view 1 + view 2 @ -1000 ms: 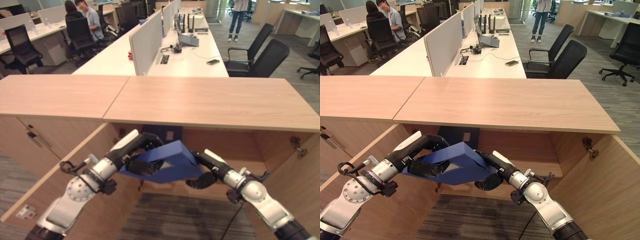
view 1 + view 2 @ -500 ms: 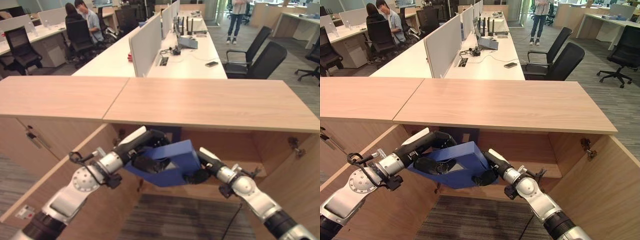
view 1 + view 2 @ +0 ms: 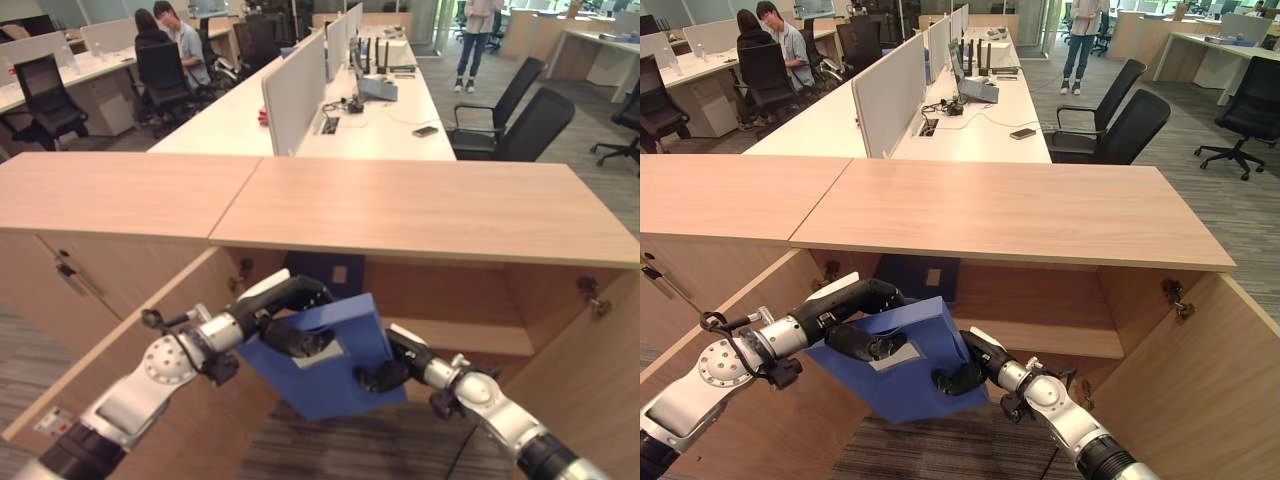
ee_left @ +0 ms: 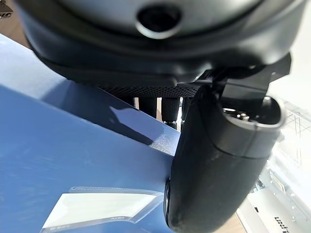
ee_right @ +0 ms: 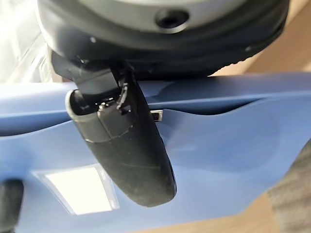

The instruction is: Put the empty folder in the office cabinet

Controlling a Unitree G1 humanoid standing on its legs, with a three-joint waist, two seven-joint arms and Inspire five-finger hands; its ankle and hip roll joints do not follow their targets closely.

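- The blue folder (image 3: 320,365) is held in the air in front of the open cabinet compartment, tilted, with its label pocket (image 3: 318,351) facing up and its lower corner hanging toward the floor
- It is gripped on its near-left side by the left hand (image 3: 290,338), whose thumb is pressed on the cover beside the label pocket while the fingers are curled behind the upper edge, as the left wrist view confirms
- Its right edge is pinched by the right hand (image 3: 378,372), with the thumb laid across the blue cover in the right wrist view and the fingers tucked under it
- The office cabinet (image 3: 420,215) is seen just behind, its wooden top above the folder, its doors swung open to either side and an inner shelf (image 3: 455,335) exposed
- A dark blue object (image 3: 322,272) is already lying flat in the compartment
- The step in hand is judged to be the carrying and turning of the folder toward the opening; it is not yet inside
- For the next move the left hand would open while the right hand keeps hold; the folder would still need to be levelled or set upright, then pushed past the door edge onto the shelf
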